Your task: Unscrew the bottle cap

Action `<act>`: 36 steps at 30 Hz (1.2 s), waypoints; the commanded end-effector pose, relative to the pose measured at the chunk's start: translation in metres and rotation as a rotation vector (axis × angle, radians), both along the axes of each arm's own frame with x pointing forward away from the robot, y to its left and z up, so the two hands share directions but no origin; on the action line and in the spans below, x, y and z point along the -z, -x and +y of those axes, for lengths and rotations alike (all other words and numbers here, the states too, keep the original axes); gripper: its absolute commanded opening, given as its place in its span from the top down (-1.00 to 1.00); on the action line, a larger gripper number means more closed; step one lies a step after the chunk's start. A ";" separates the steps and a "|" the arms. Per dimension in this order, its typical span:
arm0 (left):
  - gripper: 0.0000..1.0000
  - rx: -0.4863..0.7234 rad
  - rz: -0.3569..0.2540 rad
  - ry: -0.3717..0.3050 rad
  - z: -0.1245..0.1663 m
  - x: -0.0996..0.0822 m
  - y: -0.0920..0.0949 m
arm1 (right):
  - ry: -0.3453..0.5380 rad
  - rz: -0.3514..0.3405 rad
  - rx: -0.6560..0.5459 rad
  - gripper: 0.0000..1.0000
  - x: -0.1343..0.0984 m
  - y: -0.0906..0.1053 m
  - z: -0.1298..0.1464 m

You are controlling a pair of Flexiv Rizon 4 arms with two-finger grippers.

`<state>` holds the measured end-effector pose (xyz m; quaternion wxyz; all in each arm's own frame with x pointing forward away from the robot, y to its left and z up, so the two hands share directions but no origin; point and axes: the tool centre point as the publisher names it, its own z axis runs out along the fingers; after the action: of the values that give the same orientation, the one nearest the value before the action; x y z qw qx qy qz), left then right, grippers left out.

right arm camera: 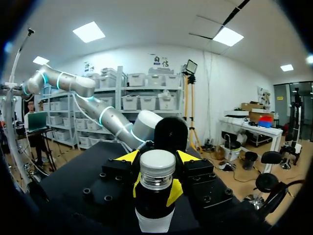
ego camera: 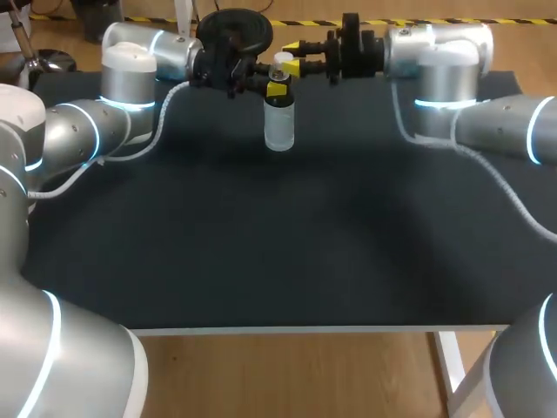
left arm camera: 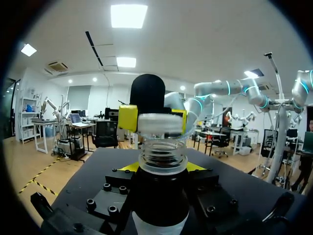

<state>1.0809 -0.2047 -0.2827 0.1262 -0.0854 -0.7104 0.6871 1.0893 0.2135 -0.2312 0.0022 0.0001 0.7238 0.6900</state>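
Observation:
A clear bottle (ego camera: pixel 279 122) stands upright at the back of the black table. My left gripper (ego camera: pixel 277 90) comes in from the left and is shut on the bottle just under its neck. In the left wrist view the bare threaded neck (left arm camera: pixel 163 156) rises between my left fingers. Just above it sits the white cap (left arm camera: pixel 161 126), and the threads show below it. My right gripper (ego camera: pixel 292 57) comes in level from the right and is shut on the cap (ego camera: pixel 281 61). In the right wrist view the cap (right arm camera: pixel 157 165) sits between the right yellow fingertips (right arm camera: pixel 128 156).
The black table top (ego camera: pixel 287 244) stretches from the bottle to the white front edge (ego camera: pixel 287 330). A grey cable (ego camera: pixel 139 148) from the left arm hangs over the table at the back left. Another cable (ego camera: pixel 487 170) from the right arm trails at the right.

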 end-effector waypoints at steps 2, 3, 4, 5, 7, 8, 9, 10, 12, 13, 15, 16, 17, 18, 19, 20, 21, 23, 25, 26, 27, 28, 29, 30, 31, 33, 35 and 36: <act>1.00 0.226 0.010 0.016 0.000 0.003 -0.007 | 0.015 0.003 -0.364 1.00 -0.012 -0.009 -0.019; 1.00 0.226 0.010 0.016 0.000 0.003 -0.007 | 0.024 0.003 -0.341 1.00 -0.014 -0.011 -0.026; 1.00 0.226 0.010 0.016 0.000 0.003 -0.007 | 0.033 0.002 -0.318 1.00 -0.016 -0.012 -0.033; 1.00 0.226 0.010 0.016 0.000 0.003 -0.007 | 0.044 -0.001 -0.287 1.00 -0.018 -0.014 -0.041; 1.00 0.226 0.010 0.016 0.000 0.003 -0.007 | 0.053 0.002 -0.209 1.00 -0.019 -0.020 -0.061; 1.00 0.226 0.010 0.016 0.000 0.003 -0.007 | 0.057 0.010 -0.175 1.00 -0.019 -0.021 -0.070; 1.00 0.226 0.010 0.016 0.000 0.003 -0.007 | 0.064 0.017 -0.145 1.00 -0.018 -0.023 -0.079; 1.00 0.226 0.010 0.016 0.000 0.003 -0.007 | 0.088 0.018 -0.121 1.00 -0.016 -0.023 -0.088; 1.00 0.226 0.010 0.016 0.000 0.003 -0.007 | 0.117 0.033 -0.063 1.00 -0.010 -0.024 -0.106; 1.00 0.226 0.010 0.016 0.000 0.003 -0.007 | 0.138 0.038 -0.041 1.00 -0.006 -0.023 -0.115; 1.00 0.226 0.010 0.016 0.000 0.003 -0.007 | 0.154 0.058 0.014 1.00 0.005 -0.022 -0.131; 1.00 0.226 0.010 0.016 0.000 0.003 -0.007 | 0.172 0.067 0.036 1.00 0.012 -0.020 -0.138; 1.00 0.226 0.010 0.016 0.000 0.003 -0.007 | 0.185 0.075 0.059 1.00 0.019 -0.019 -0.144; 1.00 0.226 0.010 0.016 0.000 0.003 -0.007 | 0.190 0.088 0.073 1.00 0.027 -0.018 -0.149; 1.00 0.226 0.010 0.016 0.000 0.003 -0.007 | 0.205 0.099 0.090 1.00 0.036 -0.016 -0.154; 1.00 0.226 0.010 0.016 0.000 0.003 -0.007 | 0.220 0.107 0.109 1.00 0.044 -0.015 -0.158; 1.00 0.226 0.010 0.016 0.000 0.003 -0.007 | 0.230 0.118 0.122 1.00 0.052 -0.014 -0.162; 1.00 0.226 0.010 0.016 0.000 0.003 -0.007 | 0.245 0.132 0.148 1.00 0.067 -0.013 -0.169; 1.00 0.226 0.010 0.016 0.000 0.003 -0.007 | 0.271 0.139 0.169 1.00 0.080 -0.012 -0.174; 1.00 0.226 0.010 0.016 0.000 0.003 -0.007 | 0.275 0.141 0.173 1.00 0.084 -0.012 -0.175; 1.00 0.226 0.010 0.016 0.000 0.003 -0.007 | 0.288 0.146 0.183 1.00 0.093 -0.011 -0.177; 1.00 0.226 0.010 0.016 0.000 0.003 -0.007 | 0.303 0.145 0.191 1.00 0.100 -0.011 -0.179; 1.00 0.226 0.010 0.016 0.000 0.003 -0.007 | 0.311 0.149 0.195 1.00 0.105 -0.011 -0.181; 1.00 0.226 0.010 0.016 0.000 0.003 -0.007 | 0.321 0.152 0.203 1.00 0.110 -0.011 -0.184; 1.00 0.226 0.010 0.016 0.000 0.003 -0.007 | 0.332 0.153 0.209 1.00 0.116 -0.011 -0.185; 1.00 0.226 0.010 0.016 0.000 0.003 -0.007 | 0.351 0.155 0.216 1.00 0.126 -0.011 -0.187; 1.00 0.226 0.010 0.016 0.000 0.003 -0.007 | 0.371 0.157 0.219 1.00 0.134 -0.011 -0.189; 1.00 0.226 0.010 0.016 0.000 0.003 -0.007 | 0.376 0.157 0.223 1.00 0.136 -0.010 -0.190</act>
<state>1.0807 -0.2046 -0.2826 0.1265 -0.0859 -0.7103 0.6871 1.1049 0.0222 -0.3652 -0.0193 0.1060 0.8328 0.5429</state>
